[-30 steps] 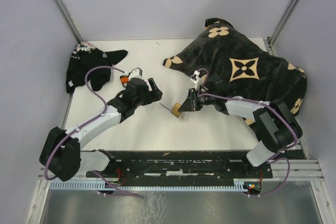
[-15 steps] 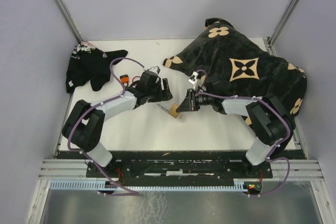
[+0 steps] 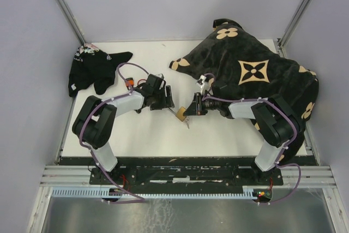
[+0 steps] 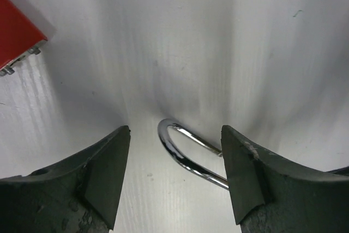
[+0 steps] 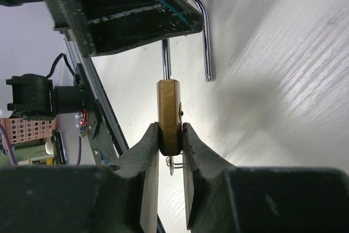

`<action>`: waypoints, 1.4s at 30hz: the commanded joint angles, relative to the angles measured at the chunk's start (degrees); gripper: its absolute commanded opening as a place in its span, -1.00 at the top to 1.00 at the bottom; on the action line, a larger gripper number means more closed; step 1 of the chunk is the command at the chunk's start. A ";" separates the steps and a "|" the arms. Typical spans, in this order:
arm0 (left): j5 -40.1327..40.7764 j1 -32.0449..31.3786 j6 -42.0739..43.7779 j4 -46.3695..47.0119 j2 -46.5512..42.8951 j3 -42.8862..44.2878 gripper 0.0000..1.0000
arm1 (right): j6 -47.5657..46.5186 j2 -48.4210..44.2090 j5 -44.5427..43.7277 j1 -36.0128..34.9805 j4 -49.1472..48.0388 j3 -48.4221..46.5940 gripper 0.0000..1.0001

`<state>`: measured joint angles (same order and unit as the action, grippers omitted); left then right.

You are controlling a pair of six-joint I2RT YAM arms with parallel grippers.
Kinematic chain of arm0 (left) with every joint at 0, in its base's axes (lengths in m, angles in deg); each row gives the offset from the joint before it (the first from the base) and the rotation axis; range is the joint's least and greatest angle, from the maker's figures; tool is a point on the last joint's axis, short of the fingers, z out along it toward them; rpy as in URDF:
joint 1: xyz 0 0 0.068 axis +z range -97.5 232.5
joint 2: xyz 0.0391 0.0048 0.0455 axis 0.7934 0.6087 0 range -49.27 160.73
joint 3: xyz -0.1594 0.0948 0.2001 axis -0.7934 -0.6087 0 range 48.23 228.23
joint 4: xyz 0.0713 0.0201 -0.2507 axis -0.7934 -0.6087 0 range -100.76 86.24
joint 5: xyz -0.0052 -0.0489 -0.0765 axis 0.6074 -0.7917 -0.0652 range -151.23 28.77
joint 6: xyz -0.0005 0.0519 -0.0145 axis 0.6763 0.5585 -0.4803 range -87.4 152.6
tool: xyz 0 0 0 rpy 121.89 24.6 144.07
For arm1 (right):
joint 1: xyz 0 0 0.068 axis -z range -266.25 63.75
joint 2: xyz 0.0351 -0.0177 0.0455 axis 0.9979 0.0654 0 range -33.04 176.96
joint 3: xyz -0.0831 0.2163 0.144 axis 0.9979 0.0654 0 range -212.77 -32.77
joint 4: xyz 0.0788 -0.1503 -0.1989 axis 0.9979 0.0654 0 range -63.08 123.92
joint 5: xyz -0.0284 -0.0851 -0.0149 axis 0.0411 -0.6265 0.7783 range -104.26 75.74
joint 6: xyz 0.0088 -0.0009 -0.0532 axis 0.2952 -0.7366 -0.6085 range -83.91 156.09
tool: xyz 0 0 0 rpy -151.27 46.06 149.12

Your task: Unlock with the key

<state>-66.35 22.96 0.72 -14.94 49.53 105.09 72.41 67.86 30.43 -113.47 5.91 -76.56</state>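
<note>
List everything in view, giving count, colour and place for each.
padlock: one, brass body, mid-table, clamped in the right fingers
shackle: one, silver, on the padlock, pointing toward the left arm
bag: one, black with tan flower print, back right of the table
cloth: one, black with a pale patterned patch, back left corner
small object: one, orange-red, on the table beside the left arm; too small to identify
table: one, white, under everything
left fingers: two, black, open on either side of the shackle
right fingers: two, black, shut on the padlock body
</note>
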 commanded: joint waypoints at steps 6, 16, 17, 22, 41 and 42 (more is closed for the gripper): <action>0.28 1.53 1.35 -1.32 1.36 1.79 -0.48 | -3.50 1.49 -8.90 1.17 -0.34 -0.22 0.96; 0.76 2.67 -3.65 3.49 -4.11 -2.68 -0.55 | -3.23 -3.71 -0.94 1.22 0.50 -0.84 0.96; -0.08 3.40 -4.66 4.79 -5.11 -3.68 -0.56 | -3.43 -5.11 0.31 1.26 1.32 -0.81 0.96; -7.60 6.52 -8.95 11.86 -8.59 -8.32 -0.56 | -8.63 -9.88 2.21 1.00 7.24 -1.78 0.96; -32.64 11.11 -21.16 52.22 -7.79 -23.72 -0.60 | 7.93 -11.81 12.28 0.48 -14.88 1.05 0.96; -33.64 11.19 -22.48 55.30 -7.58 -24.58 -0.60 | 8.91 -11.49 12.35 0.49 -16.53 1.21 0.96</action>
<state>-91.62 33.34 -14.16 20.95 43.13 83.21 75.34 58.31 38.12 -112.92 3.26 -75.49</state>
